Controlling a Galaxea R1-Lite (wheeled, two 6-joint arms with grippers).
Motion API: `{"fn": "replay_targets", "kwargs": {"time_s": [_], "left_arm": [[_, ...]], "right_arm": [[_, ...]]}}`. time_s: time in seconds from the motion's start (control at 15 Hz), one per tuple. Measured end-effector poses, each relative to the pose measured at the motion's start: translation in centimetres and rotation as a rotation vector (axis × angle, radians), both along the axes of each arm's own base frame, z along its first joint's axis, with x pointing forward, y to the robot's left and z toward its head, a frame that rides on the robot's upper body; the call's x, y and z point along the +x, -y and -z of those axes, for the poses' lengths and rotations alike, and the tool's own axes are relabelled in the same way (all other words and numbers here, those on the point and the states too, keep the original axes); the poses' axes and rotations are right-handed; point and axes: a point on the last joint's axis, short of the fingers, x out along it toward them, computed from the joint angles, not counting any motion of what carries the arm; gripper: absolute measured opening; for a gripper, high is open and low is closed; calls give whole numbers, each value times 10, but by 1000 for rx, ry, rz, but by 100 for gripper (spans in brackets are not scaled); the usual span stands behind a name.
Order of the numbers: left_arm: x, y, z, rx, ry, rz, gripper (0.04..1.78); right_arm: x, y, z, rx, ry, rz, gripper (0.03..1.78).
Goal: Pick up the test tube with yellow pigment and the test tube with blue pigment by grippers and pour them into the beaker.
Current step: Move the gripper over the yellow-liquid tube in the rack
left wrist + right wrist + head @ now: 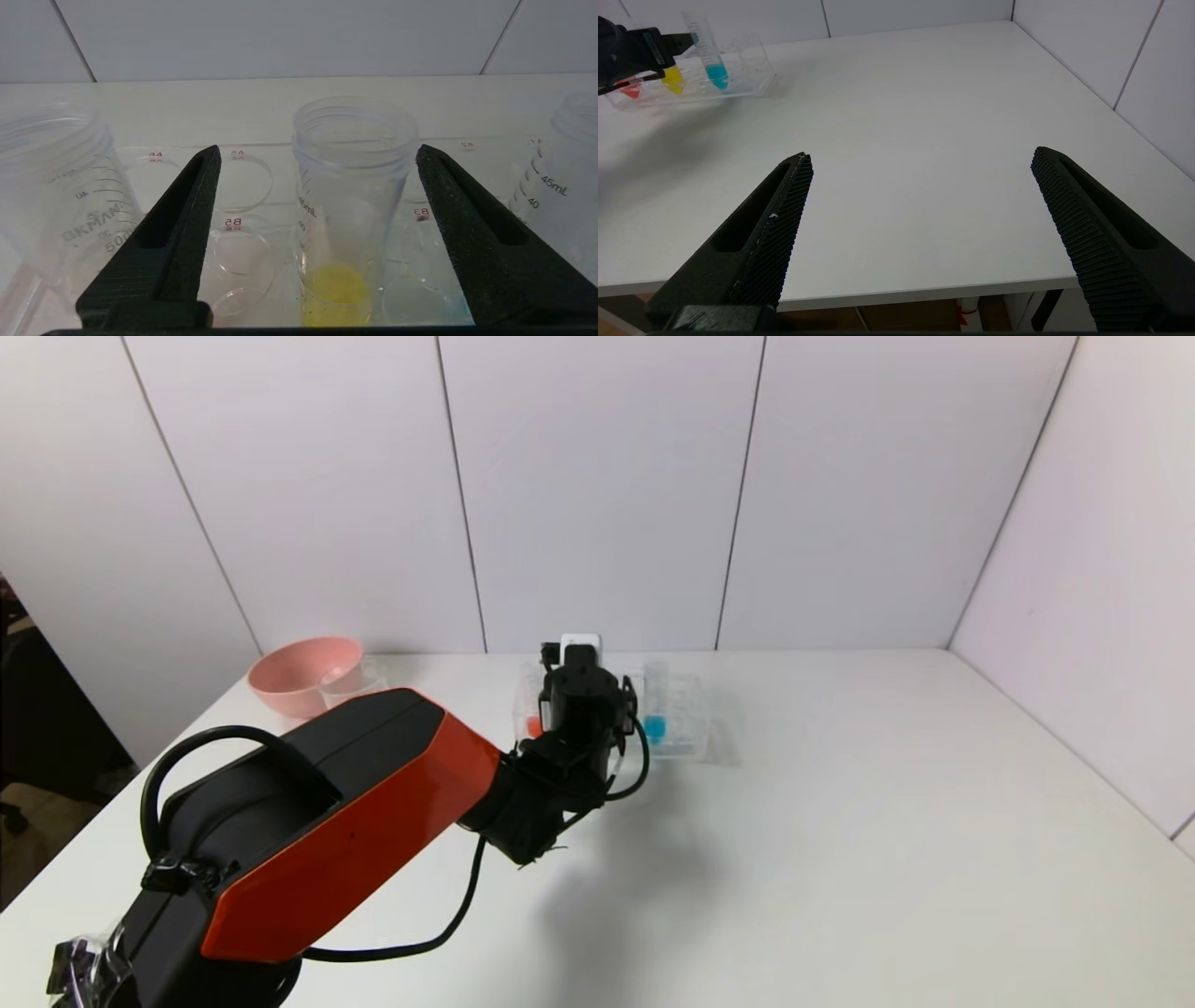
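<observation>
Yellow tube (348, 210) stands upright in the clear rack (243, 219), as we see in the left wrist view, between the spread jaws of the left gripper (317, 154), close to the right jaw; neither jaw touches it. A neighbouring tube (60, 186) leans on one side, and another (560, 172) stands on the other. In the head view we find the left gripper (583, 686) over the rack (686, 719), hiding the yellow tube; the blue tube (655, 719) stands just beside it, and the pink bowl (303, 674) and the beaker (353, 683) sit well apart at the table's (840, 840) far left. In the right wrist view, the right gripper (920, 163) hangs released above the table's near edge, well apart from the rack (752, 79), where the yellow tube (672, 79) stands between the red tube (629, 89) and the blue tube (714, 65).
</observation>
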Motion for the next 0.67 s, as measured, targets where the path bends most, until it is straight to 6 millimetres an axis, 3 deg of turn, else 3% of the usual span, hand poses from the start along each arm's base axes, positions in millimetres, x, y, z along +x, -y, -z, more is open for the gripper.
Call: {"fn": "replay_targets", "kwargs": {"time_s": [0.4,0.67], "left_arm": [[-2,2,3,0,-7,12,54],[-2,2,3,2,-8,12,53]], "right_arm": [[0,0,0,0,0,0,171],[0,0,0,0,0,0,171]]}}
